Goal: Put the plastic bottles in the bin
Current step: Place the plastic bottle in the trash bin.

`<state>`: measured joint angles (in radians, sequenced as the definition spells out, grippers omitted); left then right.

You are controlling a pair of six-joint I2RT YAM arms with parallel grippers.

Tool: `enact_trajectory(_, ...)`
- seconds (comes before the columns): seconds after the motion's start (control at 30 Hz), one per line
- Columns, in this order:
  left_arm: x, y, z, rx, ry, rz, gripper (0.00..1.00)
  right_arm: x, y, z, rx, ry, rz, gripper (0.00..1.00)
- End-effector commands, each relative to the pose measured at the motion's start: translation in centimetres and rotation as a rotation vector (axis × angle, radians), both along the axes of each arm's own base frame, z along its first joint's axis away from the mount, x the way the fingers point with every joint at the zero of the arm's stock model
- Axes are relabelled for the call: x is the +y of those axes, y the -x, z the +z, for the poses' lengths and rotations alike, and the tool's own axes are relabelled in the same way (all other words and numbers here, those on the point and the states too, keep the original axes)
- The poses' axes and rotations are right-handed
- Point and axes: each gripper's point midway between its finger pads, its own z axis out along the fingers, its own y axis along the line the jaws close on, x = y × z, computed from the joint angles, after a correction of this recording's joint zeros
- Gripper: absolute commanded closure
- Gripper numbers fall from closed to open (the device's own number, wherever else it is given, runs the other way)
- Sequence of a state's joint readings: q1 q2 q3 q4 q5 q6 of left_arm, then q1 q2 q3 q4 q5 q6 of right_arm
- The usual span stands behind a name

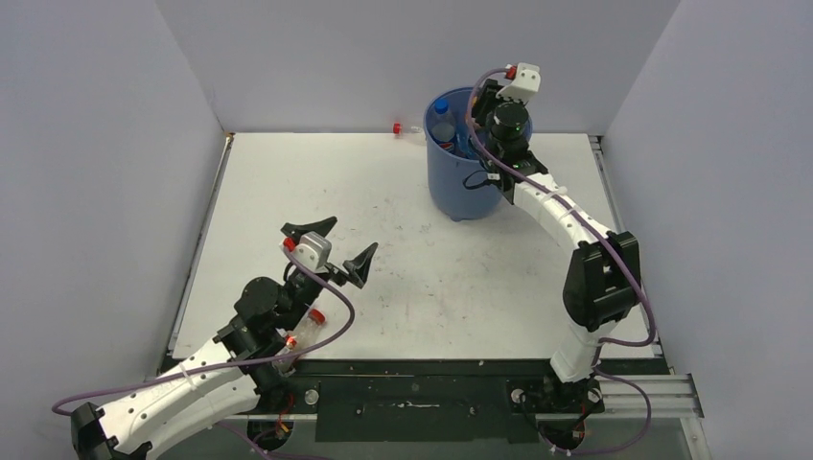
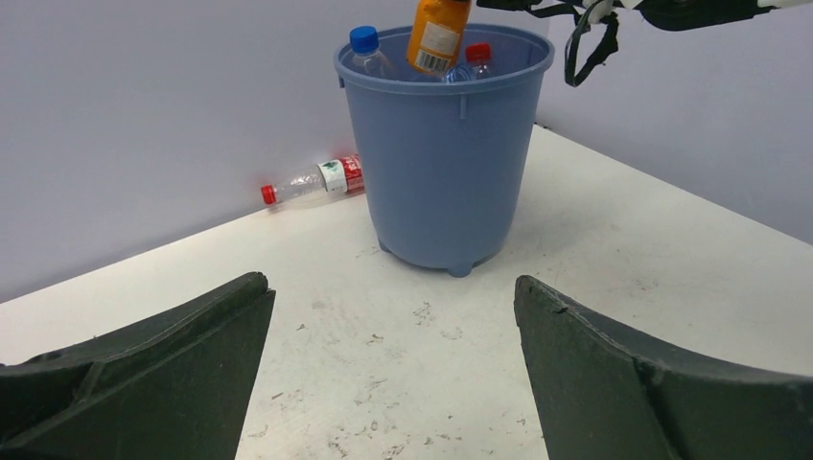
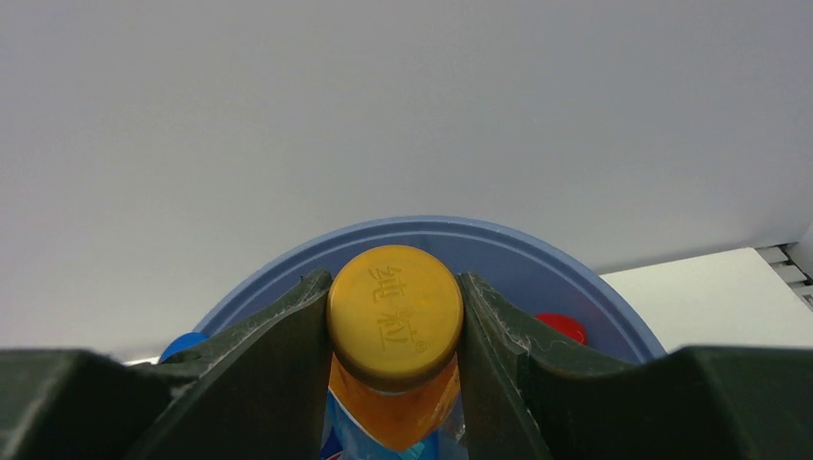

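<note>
Worktop (image 1: 412,249), white and scuffed, enclosed by plain grey walls (image 1: 96,144) on three sides. A round blue bin (image 1: 455,187) stands upright near the far edge, right of the middle.

The right arm reaches over the bin's rim. The right fingers (image 3: 278,355) are clenched on the yellow cap of an orange bottle (image 2: 438,34), which hangs upright above the open mouth of the bin, its lower end dipping below the rim.

Inside the bin, a blue-capped bottle (image 2: 364,48) pokes up at the left side and a red-capped bottle (image 2: 477,56) shows at the right.

A red-labelled bottle (image 2: 316,182) with a red cap lies on its side at the far edge of the worktop, against the back wall, just left of the bin.

The left arm sits near the near left corner, well apart from the bin. The left fingers (image 2: 153,374) are spread wide and grasp nothing. A clear bottle (image 1: 309,324) with a red cap lies beneath that arm, partly hidden.
</note>
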<state>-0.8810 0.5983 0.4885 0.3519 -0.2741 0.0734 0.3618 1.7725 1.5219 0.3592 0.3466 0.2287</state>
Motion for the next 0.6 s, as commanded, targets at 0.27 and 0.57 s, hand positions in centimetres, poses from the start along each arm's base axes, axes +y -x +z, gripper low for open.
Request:
enact_trajectory(0.27,2.2,-1.8,0.9,0.015,-0.002,0.164,0.04,-1.1,-1.5,0.2,0.040,-0.055,0.004,0.21)
enact_trajectory(0.57,4.6,-3.6,-0.7,0.067,-0.087,0.355,0.04,-0.9,1.5,6.5,-0.031,-0.160,0.055,0.03)
